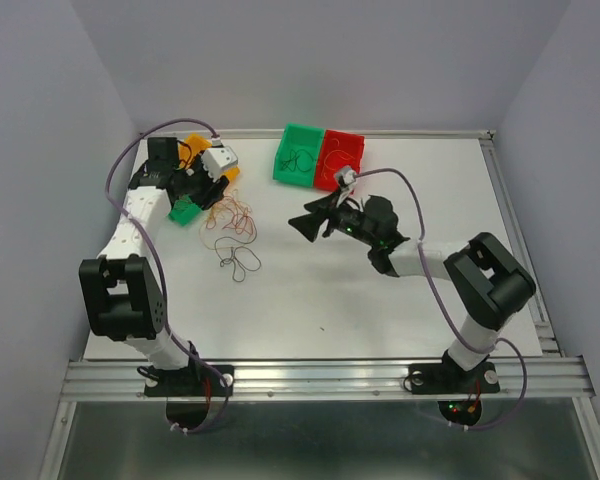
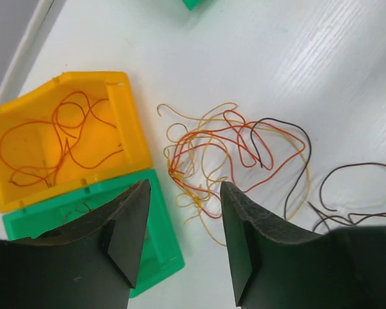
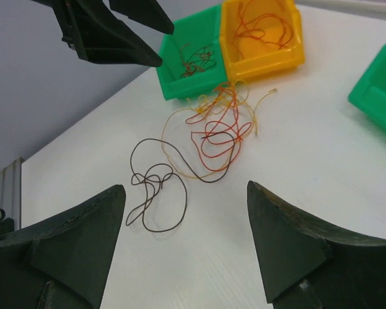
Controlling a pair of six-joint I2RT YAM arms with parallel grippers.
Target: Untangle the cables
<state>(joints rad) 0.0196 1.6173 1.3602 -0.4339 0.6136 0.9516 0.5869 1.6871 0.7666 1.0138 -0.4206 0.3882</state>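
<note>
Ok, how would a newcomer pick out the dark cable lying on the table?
Find the yellow bin and green bin at the table's far left, by the left arm. Beside them lies a red-and-orange tangle; the dark cable curls in small loops on its near side. It is brown-black where its neighbours are red or orange.

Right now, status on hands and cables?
Left hand open, empty, over the cables. Right hand open, empty. Cables knotted on table beside orange bin. Nothing blocking.
</note>
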